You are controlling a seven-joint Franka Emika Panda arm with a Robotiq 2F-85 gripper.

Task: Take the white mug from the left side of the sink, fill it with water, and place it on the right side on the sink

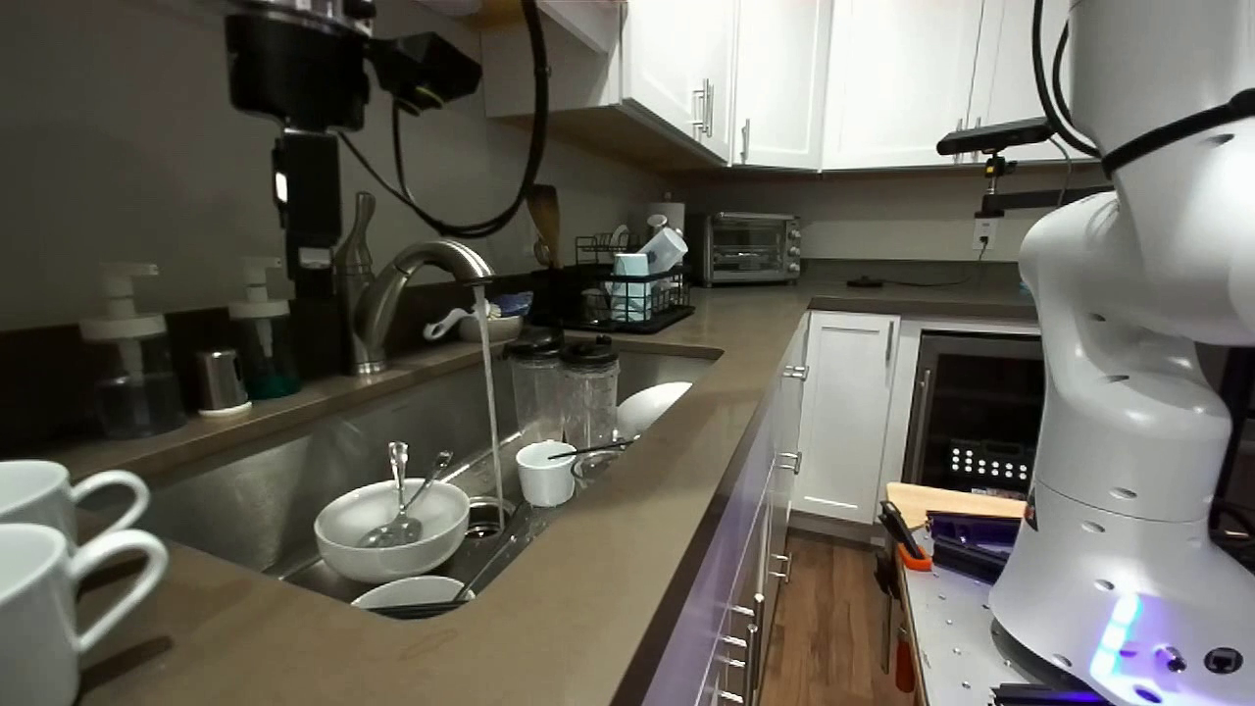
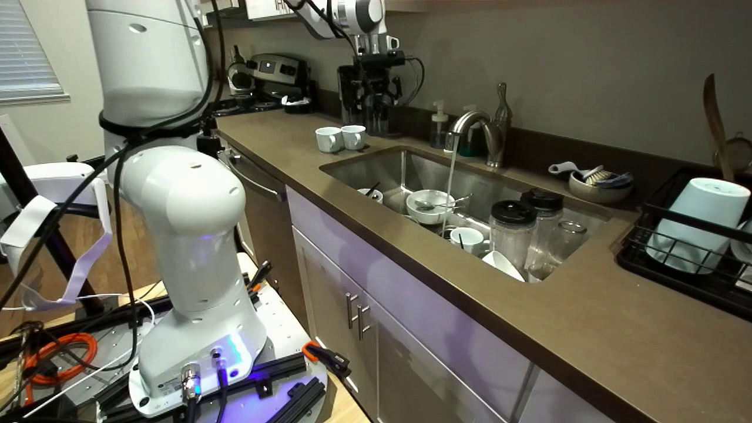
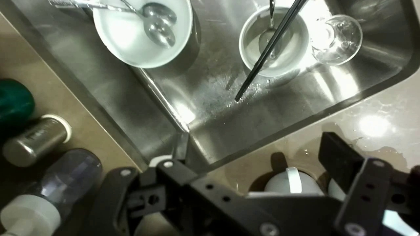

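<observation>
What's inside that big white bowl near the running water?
Two shiny spoons lie in the white bowl, heads overlapping in the wrist view. They cover part of its bottom, so whatever lies beneath them is hidden, and that view's edge cuts off part of the bowl.

The gripper (image 3: 256, 146), its fingers (image 3: 339, 160) spread well apart, overlay an inner corner of the worktop (image 3: 403, 108) at the sink (image 3: 236, 127). A white mug (image 3: 310, 186), partly obscured, was located beside one adjoining edge, handle facing the sink. A green container (image 3: 14, 100), a metal canister (image 3: 36, 141) and a white-capped clear bottle (image 3: 70, 177) lined the other edge. The sink contained a white bowl (image 3: 121, 42) with two spoons (image 3: 159, 34), a round vessel (image 3: 290, 60) crossed by black sticks (image 3: 283, 30), and a clear glass (image 3: 343, 39) nearest the worktop's rounded corner.
</observation>
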